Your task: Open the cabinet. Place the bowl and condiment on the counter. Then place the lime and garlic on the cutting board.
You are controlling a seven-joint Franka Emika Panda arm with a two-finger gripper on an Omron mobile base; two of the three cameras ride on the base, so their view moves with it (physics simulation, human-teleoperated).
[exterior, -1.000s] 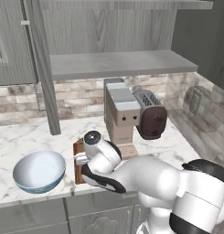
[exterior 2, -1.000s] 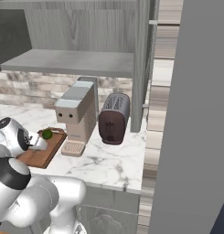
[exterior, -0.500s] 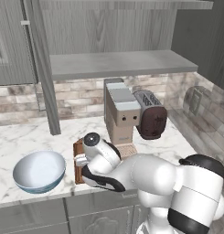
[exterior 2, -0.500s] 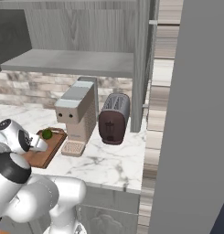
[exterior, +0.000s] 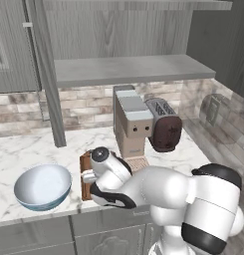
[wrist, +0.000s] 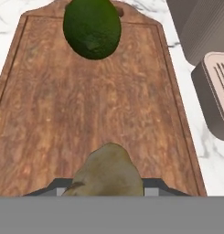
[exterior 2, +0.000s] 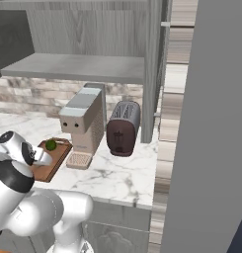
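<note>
Little has shifted over the last second: arm and gripper (wrist: 109, 191) sit as before, low over the cutting board (wrist: 86, 109); bowl, lime and appliances have not moved.

Left to right on the counter (exterior: 24, 147): bowl (exterior: 43, 186) resting upright near the front edge, then the board beside it, then a coffee machine (exterior: 132, 122) and a toaster (exterior: 163, 124) side by side with a gap between them. Cabinet (exterior: 128, 69) stands open above, shelf bare.

Hand view: garlic (wrist: 109, 176) sits between the finger tips at the near end of the board, seemingly pinched by half-closed jaws (contact with the wood not resolvable). Lime (wrist: 92, 28) rests on the board at the far, handle end, well apart from the garlic.

Handling, judged: garlic is light, firm, papery and lumpy, so likely to roll once let go; best held across its widest part and released low. Lime is firm and smooth and may roll if nudged.

Count: one bowl, one lime, one garlic, one board, one coffee machine, one toaster. Condiment not located.
</note>
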